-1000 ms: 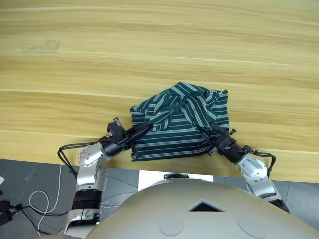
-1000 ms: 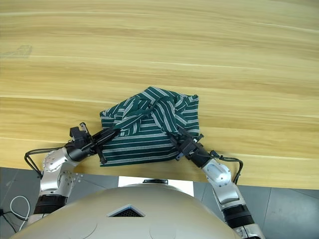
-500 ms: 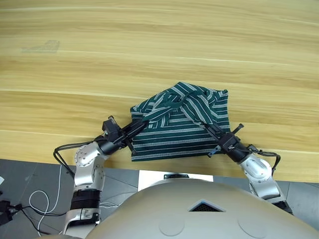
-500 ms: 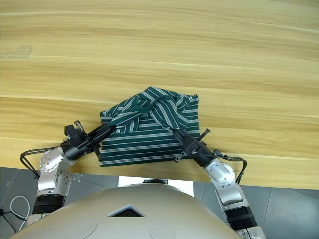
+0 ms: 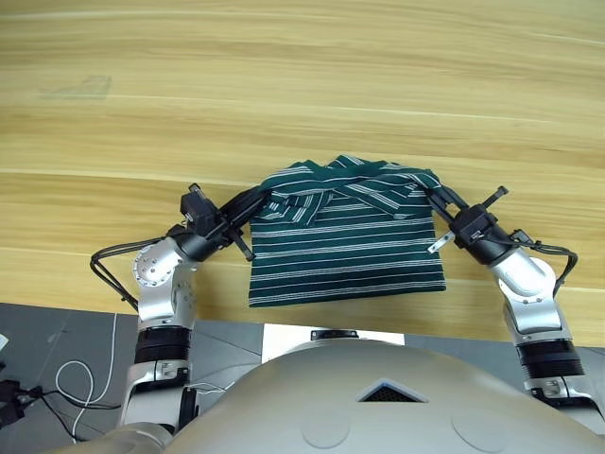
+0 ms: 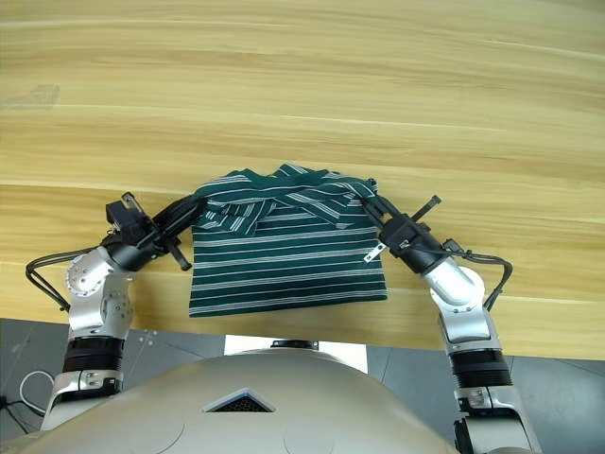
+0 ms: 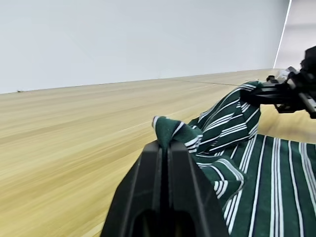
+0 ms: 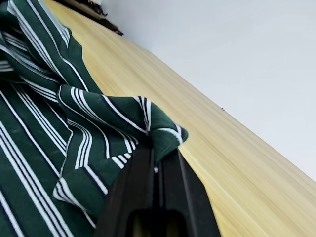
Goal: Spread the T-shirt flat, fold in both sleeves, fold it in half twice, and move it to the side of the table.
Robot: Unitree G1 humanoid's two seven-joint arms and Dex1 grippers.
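A dark green T-shirt with white stripes lies near the front edge of the wooden table. Its near half lies flat, and its far edge is bunched and lifted. My left gripper is shut on the far left corner of the cloth. My right gripper is shut on the far right corner. In the left wrist view the pinched fold of the T-shirt sticks up above the closed fingers. The right wrist view shows another fold of the T-shirt clamped the same way.
The table stretches far and wide beyond the shirt as bare wood. Its front edge runs just below the shirt's hem, with grey floor and cables beneath at the left.
Both grippers moved outward and away from me, each pulling a shirt corner. The crumpled heap has stretched wider and its near half now lies flatter.
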